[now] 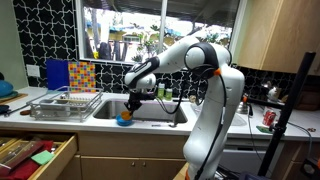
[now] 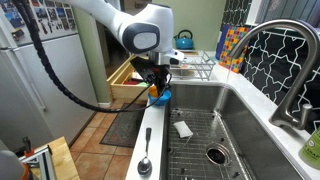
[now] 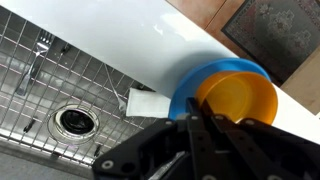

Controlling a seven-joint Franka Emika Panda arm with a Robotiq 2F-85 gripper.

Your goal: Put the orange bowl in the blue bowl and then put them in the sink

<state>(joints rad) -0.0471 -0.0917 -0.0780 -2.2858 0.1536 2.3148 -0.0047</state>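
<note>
The orange bowl (image 3: 240, 97) is tilted at the top of the blue bowl (image 3: 190, 85). My gripper (image 3: 195, 125) is shut on the orange bowl's near rim. The blue bowl rests on the white front edge of the sink (image 3: 40, 90), partly over the counter lip and partly over the basin. In both exterior views the gripper (image 1: 130, 105) (image 2: 155, 85) points down at the sink's front rim, with the blue bowl (image 1: 125, 119) (image 2: 161, 98) below it. The steel basin (image 2: 215, 100) has a wire grid on its floor.
A white sponge (image 3: 148, 102) and the drain (image 3: 75, 121) lie on the sink grid, with a fork (image 3: 38, 50) further off. A spoon (image 2: 145, 160) rests on the sink's front lip. The wire dish rack (image 1: 65, 103), the faucet (image 2: 290, 60) and an open drawer (image 1: 35, 155) are nearby.
</note>
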